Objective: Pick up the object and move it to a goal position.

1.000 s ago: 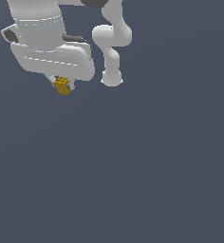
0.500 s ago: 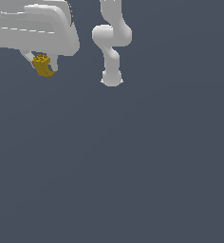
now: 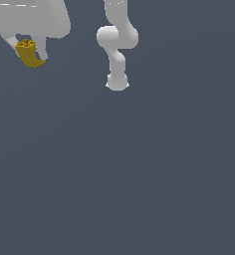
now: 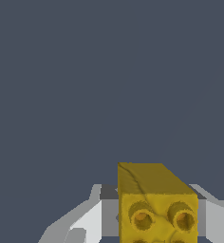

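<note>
The white fingers (image 3: 12, 43) clench the mustard-yellow object (image 3: 30, 54), lifted near the exterior view's upper left corner

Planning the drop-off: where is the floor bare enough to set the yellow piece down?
Nearly everywhere: the grey floor is bare below and to both sides of the arm's base. Only the exterior view's upper left is crowded, where the hand holds the yellow piece.
</note>
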Controlling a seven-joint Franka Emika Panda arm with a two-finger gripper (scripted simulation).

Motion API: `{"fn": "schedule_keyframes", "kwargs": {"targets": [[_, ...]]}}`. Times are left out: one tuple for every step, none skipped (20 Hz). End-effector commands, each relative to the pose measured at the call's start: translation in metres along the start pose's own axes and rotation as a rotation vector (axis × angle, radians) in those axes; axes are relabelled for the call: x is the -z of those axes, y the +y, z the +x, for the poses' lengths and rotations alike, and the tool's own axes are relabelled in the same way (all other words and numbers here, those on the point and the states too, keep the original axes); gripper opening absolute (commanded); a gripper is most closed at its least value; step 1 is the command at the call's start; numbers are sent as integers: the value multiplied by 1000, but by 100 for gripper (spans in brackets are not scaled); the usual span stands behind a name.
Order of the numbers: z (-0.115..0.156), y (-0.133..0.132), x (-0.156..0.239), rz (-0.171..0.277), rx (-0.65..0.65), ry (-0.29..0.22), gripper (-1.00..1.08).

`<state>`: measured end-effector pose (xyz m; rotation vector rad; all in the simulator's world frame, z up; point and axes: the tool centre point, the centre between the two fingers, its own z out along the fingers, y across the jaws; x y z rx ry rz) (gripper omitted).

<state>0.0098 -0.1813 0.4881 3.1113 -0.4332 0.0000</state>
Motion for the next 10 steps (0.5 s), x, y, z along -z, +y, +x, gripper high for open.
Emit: {"fn": "schedule_keyframes", "kwargs": {"targets": [[2, 1, 5, 0, 0, 0, -100], [2, 2, 7, 0, 0, 0, -100], [3, 2, 8, 0, 0, 0, -100], [3, 3, 9, 0, 0, 0, -100], [3, 3, 10, 0, 0, 0, -100], [4, 3, 11, 0, 0, 0, -100], [4, 4, 11, 0, 0, 0, -100], [4, 4, 11, 0, 0, 0, -100], [4, 4, 12, 0, 0, 0, -100], [4, 4, 12, 0, 0, 0, -100]]}}
